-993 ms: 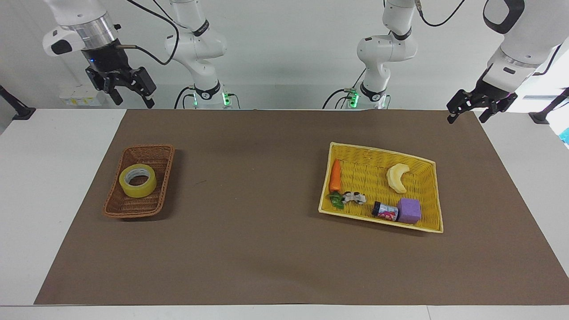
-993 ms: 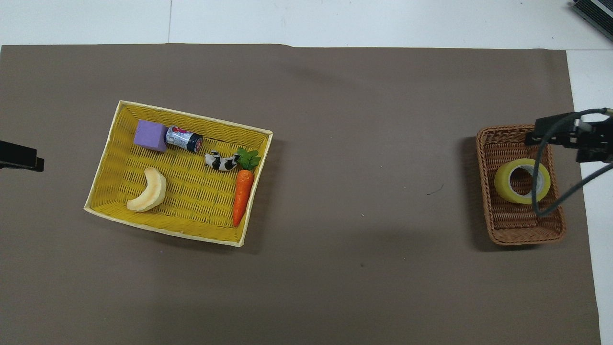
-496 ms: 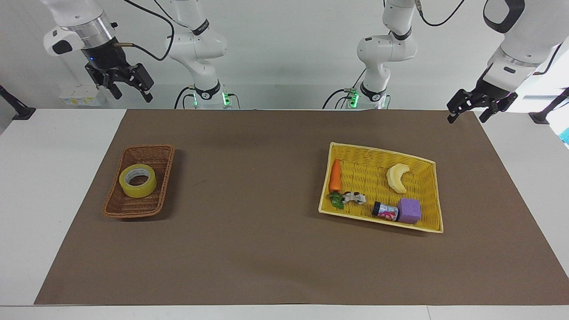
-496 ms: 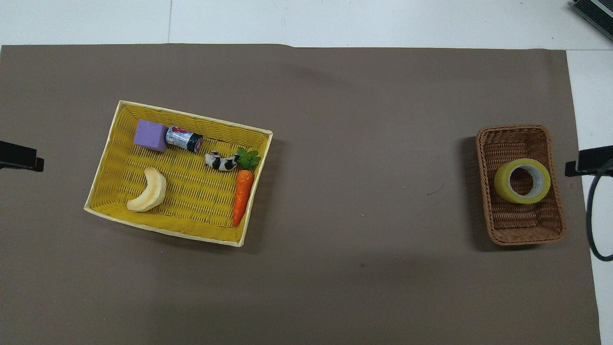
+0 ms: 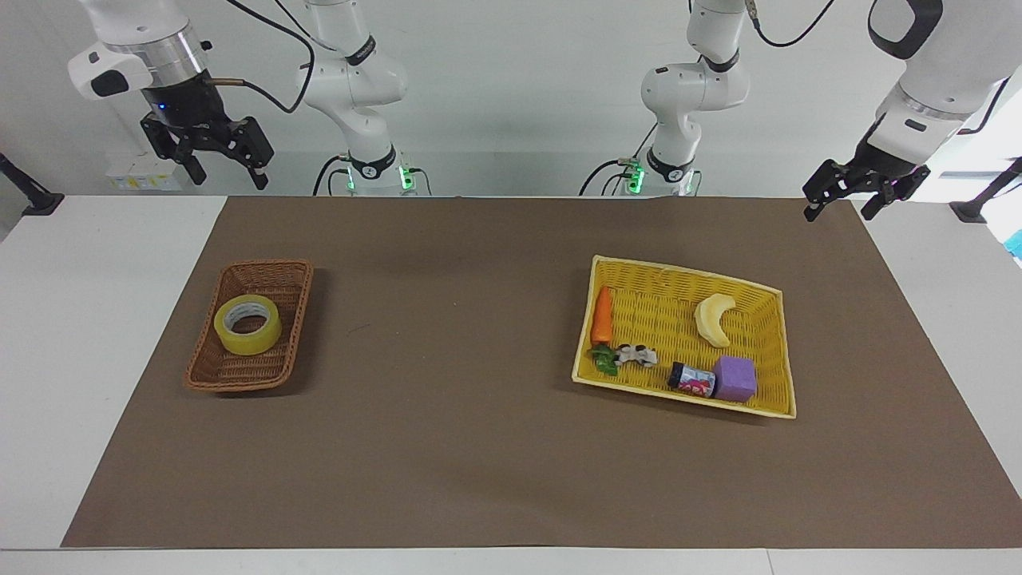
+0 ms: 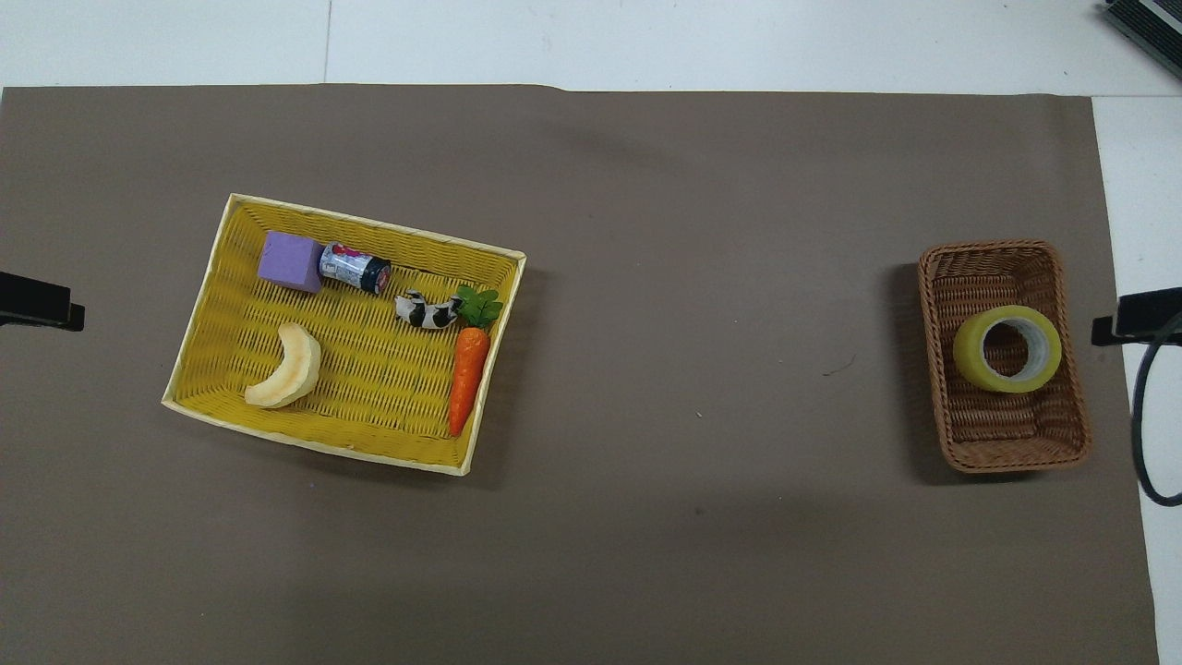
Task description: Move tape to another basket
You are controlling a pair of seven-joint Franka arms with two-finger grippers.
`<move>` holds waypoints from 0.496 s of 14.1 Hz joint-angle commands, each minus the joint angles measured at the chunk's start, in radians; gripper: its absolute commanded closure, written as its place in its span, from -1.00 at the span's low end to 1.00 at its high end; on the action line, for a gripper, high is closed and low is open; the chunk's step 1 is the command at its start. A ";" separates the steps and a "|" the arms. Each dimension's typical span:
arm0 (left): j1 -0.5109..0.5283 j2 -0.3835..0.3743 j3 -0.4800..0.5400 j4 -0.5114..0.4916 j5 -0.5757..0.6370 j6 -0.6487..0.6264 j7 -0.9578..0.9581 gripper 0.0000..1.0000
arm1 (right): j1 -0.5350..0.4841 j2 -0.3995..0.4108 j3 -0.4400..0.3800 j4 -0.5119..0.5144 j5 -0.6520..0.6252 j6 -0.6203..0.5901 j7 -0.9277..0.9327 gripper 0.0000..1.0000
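Tape [image 5: 247,324] sits in the brown basket [image 5: 281,278] near the worktop's edge as the empty, open right claw [image 5: 214,160] hangs high; left claw [image 5: 848,196] waits open, so the move looks done.

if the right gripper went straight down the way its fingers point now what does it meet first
Probably bare white table at the right arm's end, not the brown basket or the tape. The open right gripper hangs high, off the mat's edge, though depth is uncertain.

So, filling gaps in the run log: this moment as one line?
yellow packing tape roll: in brown wicker basket | right pincer: open | left pincer: open
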 commanded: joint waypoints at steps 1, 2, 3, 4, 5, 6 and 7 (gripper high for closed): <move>0.010 -0.008 -0.007 0.003 0.015 -0.005 0.002 -1.00 | -0.012 0.002 0.001 0.009 0.010 0.003 -0.025 -1.00; 0.010 -0.008 -0.007 0.003 0.015 -0.005 0.002 -1.00 | -0.011 0.000 0.001 0.009 0.012 0.003 -0.023 -1.00; 0.010 -0.008 -0.006 0.003 0.015 -0.005 0.002 -1.00 | -0.006 0.000 0.002 0.008 0.012 0.003 -0.023 -1.00; 0.010 -0.008 -0.007 0.003 0.015 -0.005 0.002 -1.00 | -0.005 0.000 0.002 0.008 0.012 0.003 -0.023 -1.00; 0.010 -0.008 -0.007 0.003 0.015 -0.005 0.002 -1.00 | -0.005 -0.001 0.002 0.008 0.012 -0.001 -0.023 -1.00; 0.010 -0.008 -0.007 0.003 0.015 -0.005 0.002 -1.00 | -0.005 -0.003 0.002 0.000 0.015 -0.003 -0.023 -1.00; 0.010 -0.008 -0.007 0.003 0.015 -0.005 0.002 -1.00 | -0.005 -0.003 0.002 0.000 0.021 0.002 -0.017 -1.00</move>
